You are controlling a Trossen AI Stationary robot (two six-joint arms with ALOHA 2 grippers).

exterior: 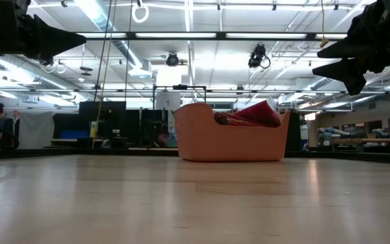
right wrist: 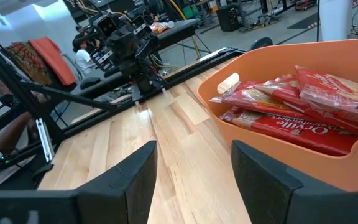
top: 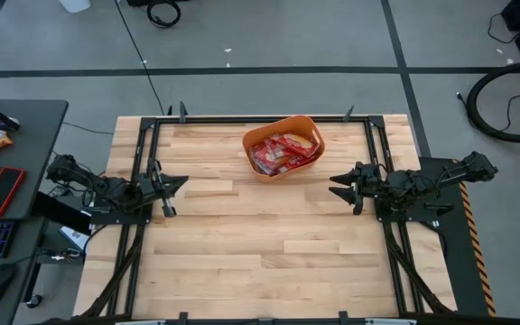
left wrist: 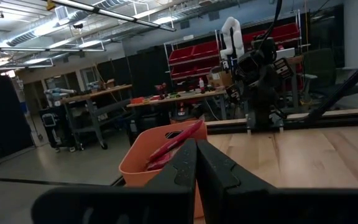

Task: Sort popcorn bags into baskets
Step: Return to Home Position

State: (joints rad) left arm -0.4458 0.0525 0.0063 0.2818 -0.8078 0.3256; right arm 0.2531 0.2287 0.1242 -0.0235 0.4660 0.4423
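Flat red popcorn bags [top: 283, 153] are all piled in the orange rounded plastic tub [top: 269, 129], far-middle of the light wooden table [top: 260, 244]. I see none loose on the wood. Left gripper [top: 181, 182] sits at its own side, fingers pressed together, holding nothing. Right gripper [top: 335, 186] mirrors it, fingers spread, also holding nothing. Both are well apart from the tub. Reads as parked, sort likely done.

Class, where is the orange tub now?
High view: the orange tub stands top middle of the table, holding red packets; left gripper and right gripper wait lower down, either side.
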